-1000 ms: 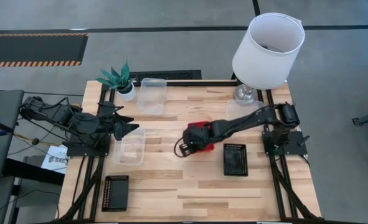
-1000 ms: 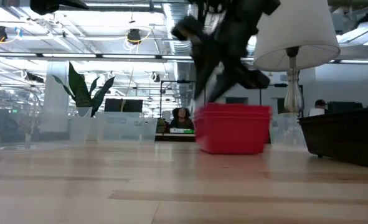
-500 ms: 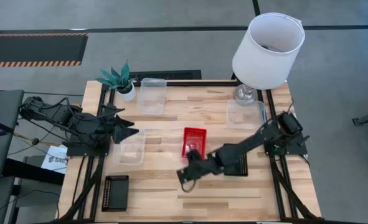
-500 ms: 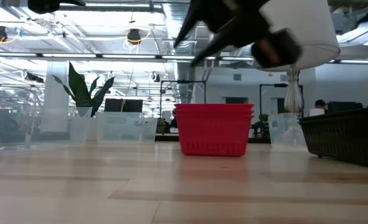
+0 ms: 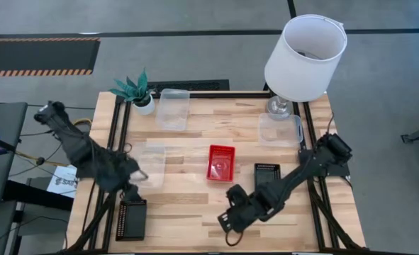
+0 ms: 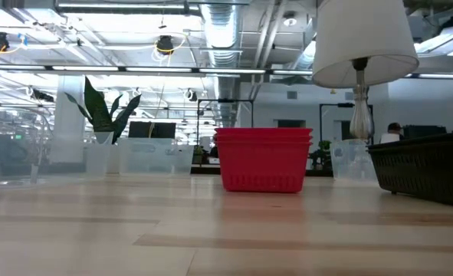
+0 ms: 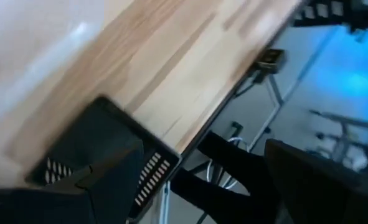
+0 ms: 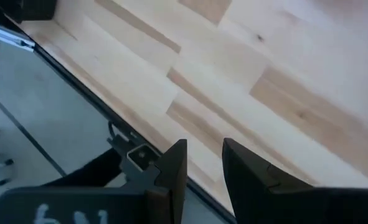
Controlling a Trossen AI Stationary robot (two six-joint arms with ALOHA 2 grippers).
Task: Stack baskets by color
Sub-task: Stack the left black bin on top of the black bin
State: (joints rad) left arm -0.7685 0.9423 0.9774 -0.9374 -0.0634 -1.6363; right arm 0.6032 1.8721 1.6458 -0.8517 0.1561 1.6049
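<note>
A red stack of baskets [image 5: 220,162] rests on its base at mid-table; the low view shows its nested rims [image 6: 263,136]. My right gripper [image 5: 230,225] hangs over the near edge, away from the stack, a narrow bare gap between its fingers [image 8: 204,152]. One black basket [image 5: 267,172] lies beside the right arm. My left gripper [image 5: 129,187] moves wide open high above another black basket [image 5: 131,219] at the near left, which shows below its fingers [image 7: 87,146]. Three clear baskets lie apart: one near the left gripper [image 5: 151,164], one far left [image 5: 173,108], one far right [image 5: 279,129].
A white lampshade [image 5: 305,49] stands on its lamp at the far right corner, and a small green plant [image 5: 135,91] at the far left. Bare wood runs along the near edge between the two grippers. The right-hand black basket also shows in the low view [image 6: 429,165].
My right gripper has set the red basket down at mid-table, let go of it and swung toward the near edge, rising out of the low view. My left gripper has swung from beside the clear basket toward the near-left black basket and tipped downward.
</note>
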